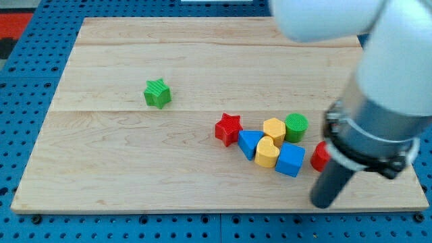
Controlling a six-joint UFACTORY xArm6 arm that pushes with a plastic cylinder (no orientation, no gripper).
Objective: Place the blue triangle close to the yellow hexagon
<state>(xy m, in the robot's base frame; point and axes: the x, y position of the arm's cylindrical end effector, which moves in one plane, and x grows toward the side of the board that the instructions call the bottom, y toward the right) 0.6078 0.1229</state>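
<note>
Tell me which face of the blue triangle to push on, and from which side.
Push the blue triangle on its lower-left face, coming from the view's bottom left. It already sits just left of the yellow hexagon, with the red star guarding its upper left. My tip is well to the lower right.

We see a board (135, 155) of pale, smooth wood with fine grain and a matt finish, lying on a blue perforated surface (20, 88) that looks like painted metal or plastic. The blocks look like matt plastic: the green star (157, 93) and green cylinder (295, 126) show fine ridged lines, while the red star (228, 128), blue triangle (249, 142), yellow hexagon (274, 128), yellow heart (267, 152) and blue cube (291, 160) seem smoother. Our arm's casing (391, 61) is smooth white and grey with a soft sheen, and our rod is dark and matt down to my tip (322, 204).
</note>
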